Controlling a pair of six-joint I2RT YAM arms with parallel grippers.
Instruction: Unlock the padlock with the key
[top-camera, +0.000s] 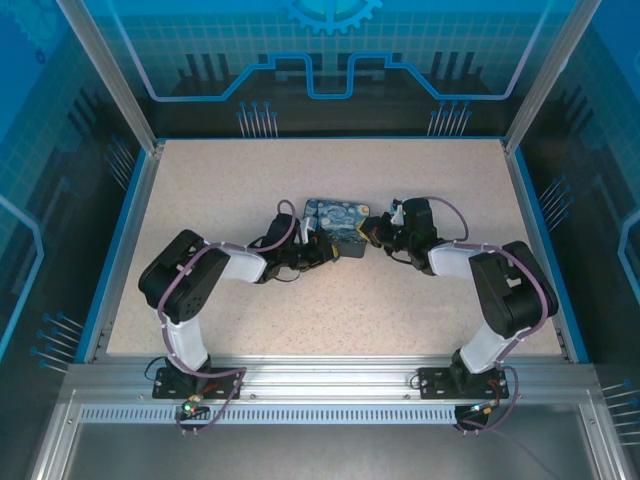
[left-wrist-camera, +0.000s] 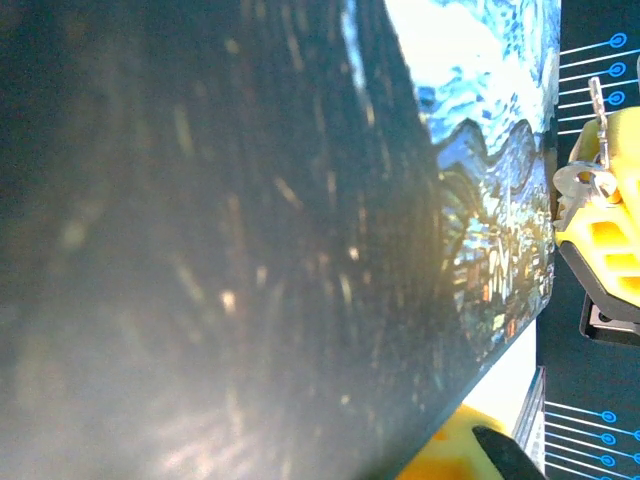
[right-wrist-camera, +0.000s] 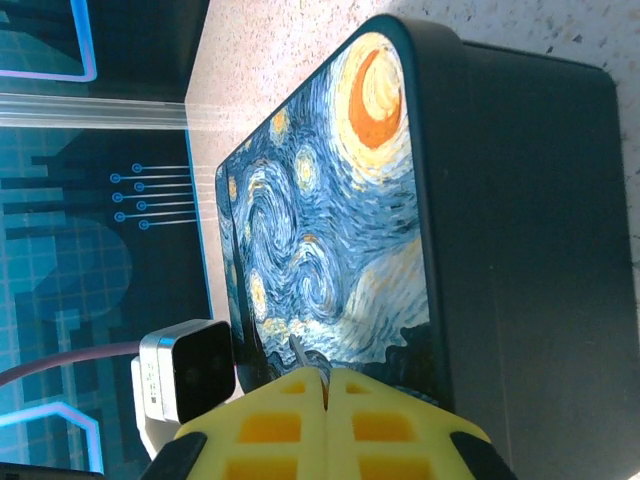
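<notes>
1. While the box (top-camera: 333, 216) lies flat in the middle of the desk (top-camera: 220, 200), both arms reach in to it from above. The left fingers (top-camera: 320, 249) are at its near left corner and the right fingers (top-camera: 373, 228) at its right edge. My guess is that the left arm is there to steady the box so the right can work. I can't pick out a padlock from up here.

2. From the left wrist, the dark side of the box (left-wrist-camera: 250, 250) is up very close, and its painted face runs off to the right. One yellow tip of the left fingers (left-wrist-camera: 448, 458) pokes in at the bottom. Whether they are clamped on the box or only resting against it I cannot tell. Past the far edge, the right fingers (left-wrist-camera: 612, 235) pinch the key (left-wrist-camera: 598, 105). It stands up out of them with its ring against the yellow, and looks apart from the box and not yet in any lock.

3. From the right wrist, the right fingers (right-wrist-camera: 312, 390) are clenched tight together. The key (right-wrist-camera: 297, 350) juts from the seam as a thin sliver over the painted face of the box (right-wrist-camera: 330, 220). Pinching it so near the base probably keeps it stiff for pushing in. The left arm's camera (right-wrist-camera: 190, 370) sits just beside that end of the box.
</notes>
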